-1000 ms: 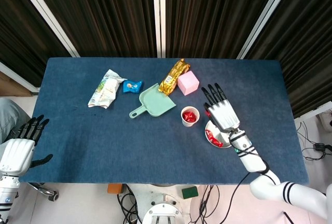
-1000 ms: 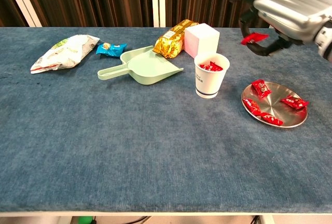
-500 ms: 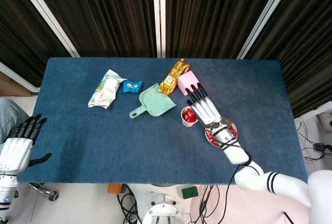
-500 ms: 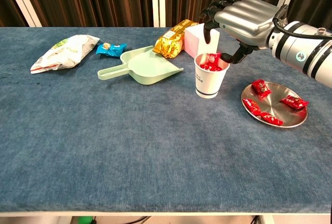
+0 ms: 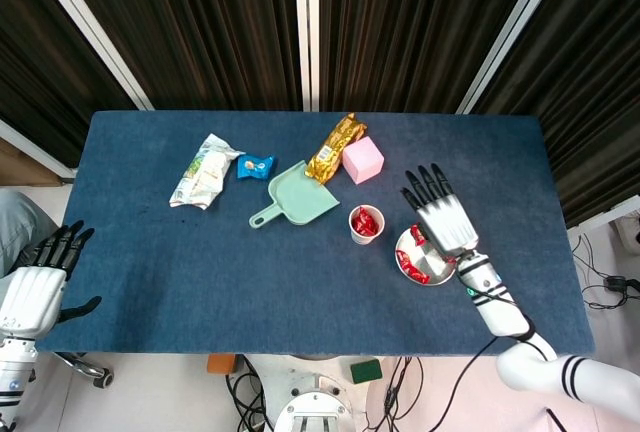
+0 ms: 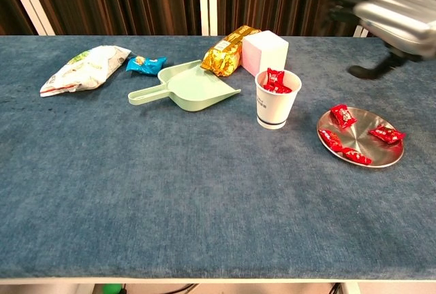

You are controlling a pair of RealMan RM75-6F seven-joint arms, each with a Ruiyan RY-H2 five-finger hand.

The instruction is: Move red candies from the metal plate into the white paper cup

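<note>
The white paper cup [image 6: 276, 99] [image 5: 366, 224] stands near the table's middle-right with red candies [image 6: 275, 82] heaped in it. To its right lies the metal plate [image 6: 373, 154] [image 5: 406, 244] with several red candies [image 6: 341, 116] on it. My right hand [image 6: 394, 23] [image 5: 446, 214] hovers above the plate's far side, fingers apart, nothing in it. My left hand [image 5: 38, 284] hangs off the table's left edge, fingers spread and empty.
A mint green dustpan [image 6: 193, 87] lies left of the cup. Behind the cup are a gold snack packet [image 6: 229, 50] and a pink box [image 6: 266, 52]. A blue candy [image 6: 146, 64] and a white-green bag [image 6: 82, 67] lie at the far left.
My right hand held a red candy, brought it over the cup and let it go there. It has now drawn back to the right above the plate, empty.
</note>
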